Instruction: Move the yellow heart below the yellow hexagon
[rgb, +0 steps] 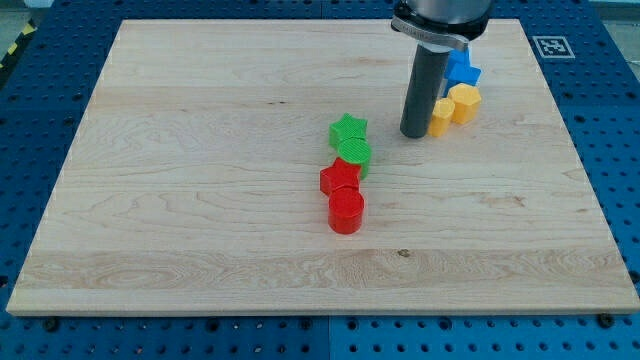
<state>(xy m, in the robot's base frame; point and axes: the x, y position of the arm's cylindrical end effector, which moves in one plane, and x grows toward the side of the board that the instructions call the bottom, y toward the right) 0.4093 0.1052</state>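
Yellow heart (441, 117) sits upper right on board (200, 200), touching yellow hexagon (465, 103) at its lower left w/ blue block (462, 70) above, my tip (415, 133) (bare rod, no grasp) just left of heart, prob. placed to nudge it rightward under hexagon.

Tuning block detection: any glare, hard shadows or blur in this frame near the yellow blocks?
Camera view: light is even and diffuse, with no glare on the wooden board; shadows are soft and short, a faint one around my tip, just left of the yellow heart; the yellow hexagon is sharp; the rod hides part of a blue block; no visible blur.
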